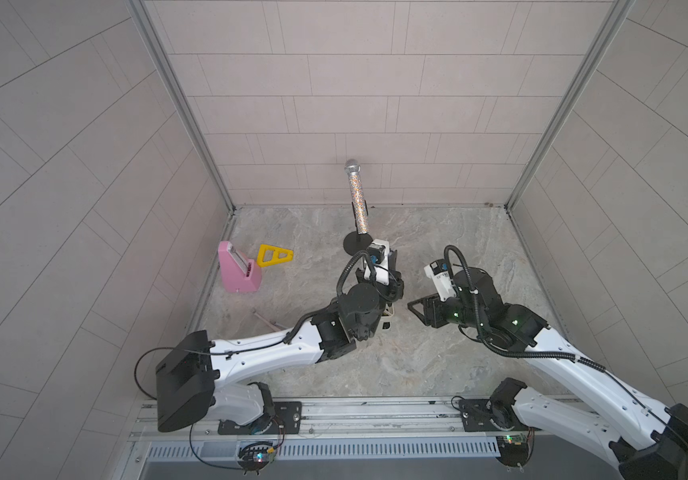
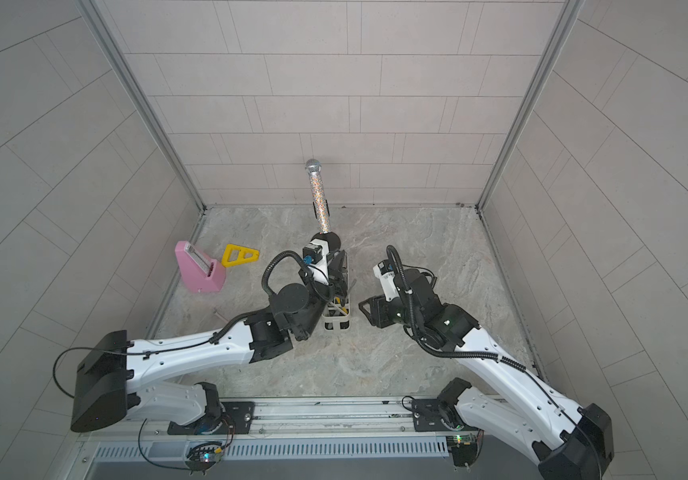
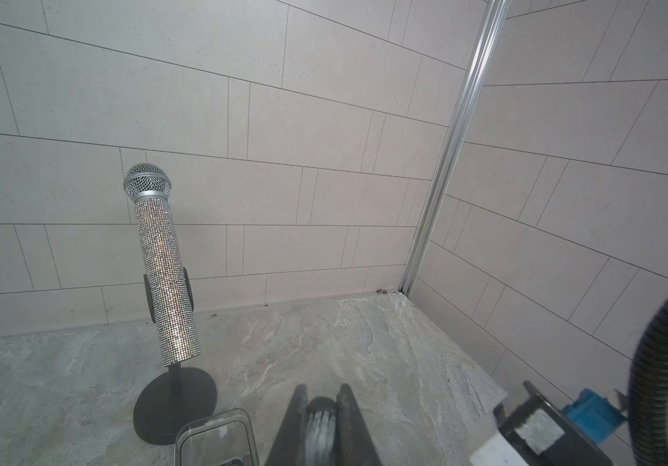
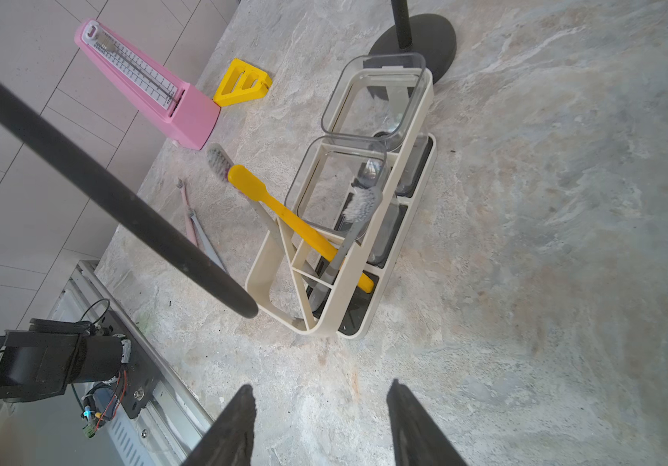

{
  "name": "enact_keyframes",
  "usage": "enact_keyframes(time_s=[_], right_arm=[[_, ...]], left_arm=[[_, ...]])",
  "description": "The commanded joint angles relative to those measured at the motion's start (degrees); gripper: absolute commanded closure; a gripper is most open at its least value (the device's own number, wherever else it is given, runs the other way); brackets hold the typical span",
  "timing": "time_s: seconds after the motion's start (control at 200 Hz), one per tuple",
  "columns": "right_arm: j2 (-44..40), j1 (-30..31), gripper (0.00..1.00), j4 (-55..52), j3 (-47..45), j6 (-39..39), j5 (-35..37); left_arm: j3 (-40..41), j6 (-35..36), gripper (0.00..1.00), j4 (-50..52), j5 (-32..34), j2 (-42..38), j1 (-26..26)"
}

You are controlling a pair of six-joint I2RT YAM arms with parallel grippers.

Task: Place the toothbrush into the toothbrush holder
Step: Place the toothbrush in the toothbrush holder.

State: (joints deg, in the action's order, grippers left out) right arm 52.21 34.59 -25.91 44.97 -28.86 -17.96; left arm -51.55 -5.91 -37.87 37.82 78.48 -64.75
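Right above the toothbrush holder (image 2: 336,322), over its far half, the left claw (image 3: 323,393) is pinched nearly closed on the toothbrush (image 3: 320,421). You can see the pale bristles squeezed between the two fingers in the left wrist view. The rest of that brush is cut off, so I can't tell how it hangs. The holder's clear box (image 3: 213,421) shows up just beside and below the claw, so the brush head is up above that end of the holder.

The right claw (image 4: 321,387) sits off the holder's near end, apart from it. Its fingers are spread partway with only bare table between them, gripping nothing.

Already standing in the holder's near compartments are a yellow brush (image 4: 296,226) and a grey brush (image 4: 360,203). The yellow one leans out over the side, and the grey one's head rests against the clear section.

Just past the holder's far end is the sparkly microphone (image 3: 165,262) on its black round stand. Off to the holder's side are the pink block (image 4: 187,117) and a yellow triangle (image 4: 243,82), just beside each other. A couple of thin sticks (image 4: 193,220) lie flat near the holder on that same side, too thin to identify. A dark blurry rod (image 4: 102,181) cuts across the right wrist view, no idea what it is.
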Motion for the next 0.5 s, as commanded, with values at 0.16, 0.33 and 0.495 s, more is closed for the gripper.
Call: enact_keyframes(time_s=[0.16, 0.33, 0.495], right_arm=[[-1.4, -1.5, 0.45, 0.8, -1.1, 0.4, -1.2], [-1.4, -1.7, 0.45, 1.0, -1.5, 0.3, -1.4], [-1.4, -2.0, 0.45, 1.2, -1.9, 0.2, -1.4]], left_arm=[[3.3, 2.8, 0.96, -10.6, 3.9, 3.5, -0.4], [4.1, 2.4, 0.96, -11.6, 4.4, 4.6, -0.5], [4.7, 2.2, 0.96, -11.7, 4.4, 5.0, -0.5]])
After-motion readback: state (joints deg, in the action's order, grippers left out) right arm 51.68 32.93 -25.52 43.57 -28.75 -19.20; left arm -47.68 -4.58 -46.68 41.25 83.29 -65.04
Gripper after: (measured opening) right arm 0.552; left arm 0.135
